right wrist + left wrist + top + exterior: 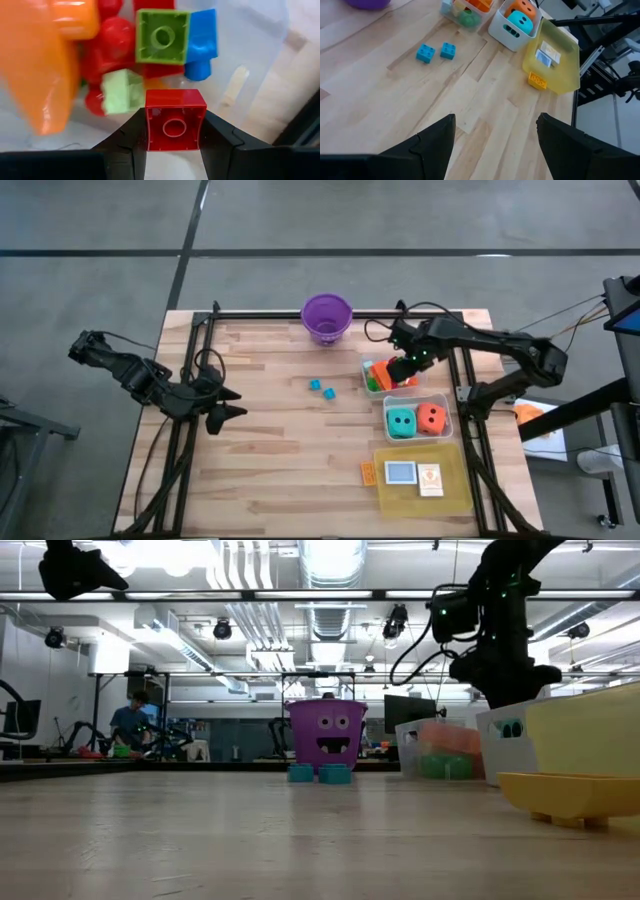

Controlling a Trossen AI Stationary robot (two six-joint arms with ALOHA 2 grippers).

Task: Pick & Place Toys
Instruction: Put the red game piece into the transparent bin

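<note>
Over on the left, the left gripper (222, 402) hangs above the bare wood near the table (270, 470) edge, fingers spread, nothing between them. Moving in, 2 blue blocks (321, 388) sit side by side on the open boards, in front of the purple bucket (327, 317) at the back edge, well apart from both arms. Next, the right gripper (404, 370) is down over the first clear tub (367, 368), and its wrist view tells the story: the fingers pinch a red block (175, 120) from both sides, hollow underside facing the camera; it looks square, so no long axis to call. Just past it in the tub lie a green block (162, 36), also hollow side up, a blue block (202, 42), a pale green block (120, 91), more red pieces and an orange wedge (42, 65), all crowded close around the held block. Further along, the second tub (445, 418) holds a teal die (401, 422) and an orange die (431, 417) side by side. Then the yellow tray (458, 480) carries 2 cards (415, 476), with a small orange brick (368, 472) on the wood just beside its left edge
</note>
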